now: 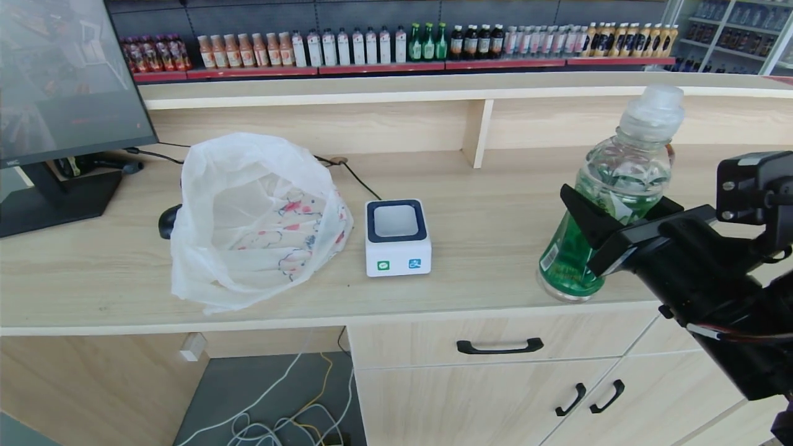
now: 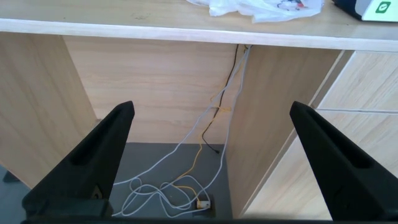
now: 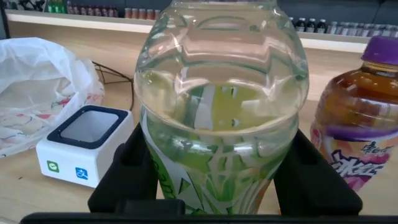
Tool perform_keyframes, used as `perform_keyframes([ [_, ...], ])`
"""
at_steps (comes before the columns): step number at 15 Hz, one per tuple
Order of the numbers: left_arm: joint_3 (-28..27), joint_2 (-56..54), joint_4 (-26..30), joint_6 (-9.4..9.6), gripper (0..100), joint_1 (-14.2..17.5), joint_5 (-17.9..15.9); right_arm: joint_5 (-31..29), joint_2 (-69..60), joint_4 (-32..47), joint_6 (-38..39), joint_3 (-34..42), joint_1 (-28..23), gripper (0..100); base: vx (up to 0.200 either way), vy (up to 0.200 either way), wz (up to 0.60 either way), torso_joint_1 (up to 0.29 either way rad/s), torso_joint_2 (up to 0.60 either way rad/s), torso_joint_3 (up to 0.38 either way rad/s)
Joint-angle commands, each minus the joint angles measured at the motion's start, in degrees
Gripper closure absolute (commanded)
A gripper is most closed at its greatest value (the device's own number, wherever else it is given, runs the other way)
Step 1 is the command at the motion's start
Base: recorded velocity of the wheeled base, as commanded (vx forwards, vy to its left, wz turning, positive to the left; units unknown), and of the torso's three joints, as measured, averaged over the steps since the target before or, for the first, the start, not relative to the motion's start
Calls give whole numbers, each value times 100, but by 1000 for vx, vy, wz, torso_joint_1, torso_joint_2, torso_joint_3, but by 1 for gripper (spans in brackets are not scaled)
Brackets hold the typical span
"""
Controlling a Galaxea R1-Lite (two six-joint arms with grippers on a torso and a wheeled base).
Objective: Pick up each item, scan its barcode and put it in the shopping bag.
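Observation:
A clear bottle with a green label point(image 1: 610, 198) is held slightly tilted at the counter's right front, my right gripper point(image 1: 619, 220) shut around its middle. In the right wrist view the same bottle point(image 3: 221, 118) stands between the black fingers point(image 3: 134, 165). The white scanner point(image 1: 396, 237) with a dark-rimmed window sits mid-counter; the scanner point(image 3: 84, 146) also appears beside the bottle. The white shopping bag point(image 1: 257, 220) lies open left of the scanner, with a pattern printed on it. My left gripper point(image 2: 211, 162) hangs open in front of the counter edge, over the floor cables.
A brown drink bottle with a purple cap point(image 3: 360, 130) stands close beside the held bottle. A monitor point(image 1: 62, 74) and a black mouse point(image 1: 167, 221) are at the far left. A raised wooden shelf point(image 1: 471, 93) backs the counter; drawers point(image 1: 499, 347) are below.

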Motion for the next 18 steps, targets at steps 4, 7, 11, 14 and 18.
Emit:
perform_keyframes([
  [4,0,-2,-4,-1,0,-1,-2,-69,16,-131,-17,111,35,100,0,200,0,7,2,1],
  [7,0,-2,-4,-1,0,-1,6,-69,16,-131,-35,102,35,100,0,200,0,4,2,4],
  [11,0,-2,-4,8,0,-1,-2,-61,60,-131,-35,23,35,100,0,0,0,0,0,0],
  [14,0,-2,-4,8,0,-1,6,-43,227,-131,-333,-206,44,100,0,0,0,0,0,0],
  [18,0,-2,-4,8,0,-1,6,-69,297,-131,-1124,-373,53,100,0,0,0,0,0,0],
])
